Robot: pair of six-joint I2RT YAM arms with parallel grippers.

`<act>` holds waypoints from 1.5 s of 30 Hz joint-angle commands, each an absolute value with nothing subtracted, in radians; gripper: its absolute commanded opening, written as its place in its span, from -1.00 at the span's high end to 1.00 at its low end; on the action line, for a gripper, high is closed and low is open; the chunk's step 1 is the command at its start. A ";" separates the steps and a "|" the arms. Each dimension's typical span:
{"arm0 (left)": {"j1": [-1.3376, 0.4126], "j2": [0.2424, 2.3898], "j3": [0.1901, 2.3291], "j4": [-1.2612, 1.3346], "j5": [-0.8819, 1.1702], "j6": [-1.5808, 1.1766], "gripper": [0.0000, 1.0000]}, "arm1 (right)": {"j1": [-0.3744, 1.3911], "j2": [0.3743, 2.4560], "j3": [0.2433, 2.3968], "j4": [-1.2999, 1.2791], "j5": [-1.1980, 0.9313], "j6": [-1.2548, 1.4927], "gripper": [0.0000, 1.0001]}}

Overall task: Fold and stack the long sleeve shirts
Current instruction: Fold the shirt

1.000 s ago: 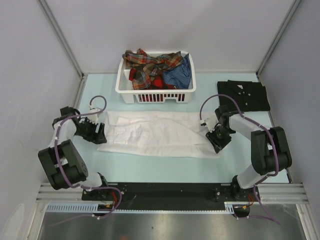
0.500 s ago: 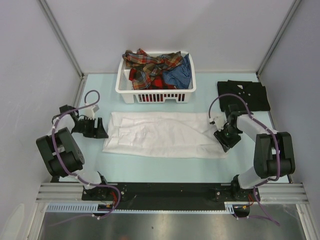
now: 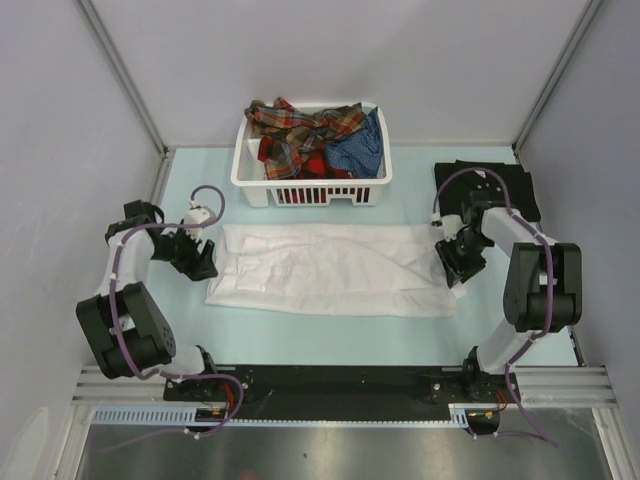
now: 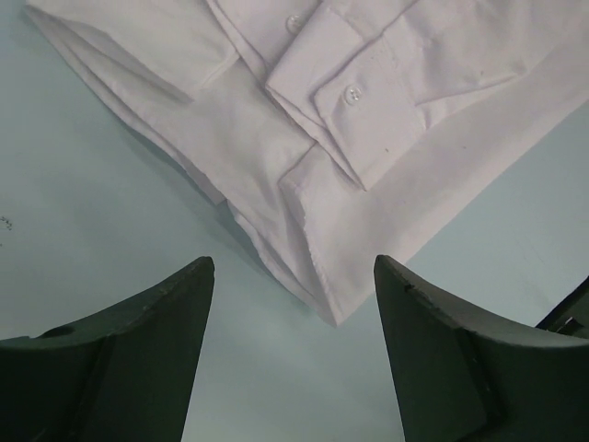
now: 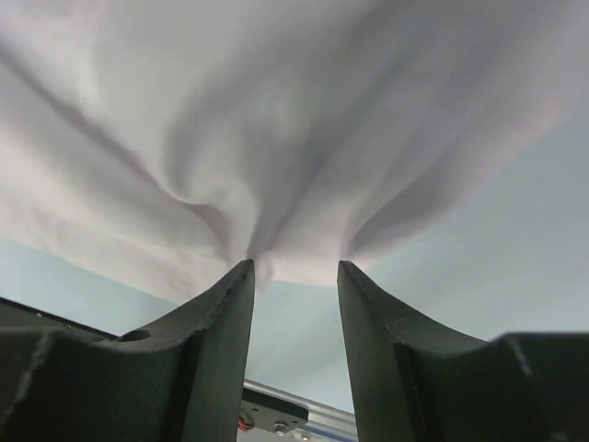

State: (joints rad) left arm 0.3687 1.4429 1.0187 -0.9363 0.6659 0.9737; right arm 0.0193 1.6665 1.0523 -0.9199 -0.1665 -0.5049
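Mid-table: white shirt (image 3: 330, 268) lies flat in a long band | left gripper (image 3: 206, 264) just off its left end, fingers spread wide, holding nothing | right gripper (image 3: 455, 266) at its right end, fingers parted over bunched white cloth | black shirt (image 3: 522, 200) folded, far right corner | plaid shirts (image 3: 300, 130) and blue shirt (image 3: 362, 150) heaped in basket (image 3: 239, 168).

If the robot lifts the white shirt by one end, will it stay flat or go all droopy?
Probably droopy: the white shirt puckers into soft folds near the right end effector. It looks thin, its folded layers lying flat, so likely light. A push would probably rumple it rather than slide it whole.
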 commanded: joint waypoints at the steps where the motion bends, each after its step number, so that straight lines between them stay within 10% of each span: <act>1: 0.356 1.349 1.019 -1.011 0.718 1.129 -0.53 | -0.087 1.663 1.172 -0.991 -0.270 -0.462 0.07; 22: 0.302 1.351 0.997 -0.914 0.684 0.974 -0.50 | -0.235 1.792 1.100 -0.881 -0.413 -0.426 0.17; 29: 0.304 1.382 1.041 -0.888 0.729 0.881 -0.49 | -0.248 1.819 1.081 -0.887 -0.437 -0.419 0.62; 45: 0.302 1.419 1.104 -0.907 0.749 0.877 -0.48 | -0.356 1.871 1.149 -0.930 -0.558 -0.411 0.05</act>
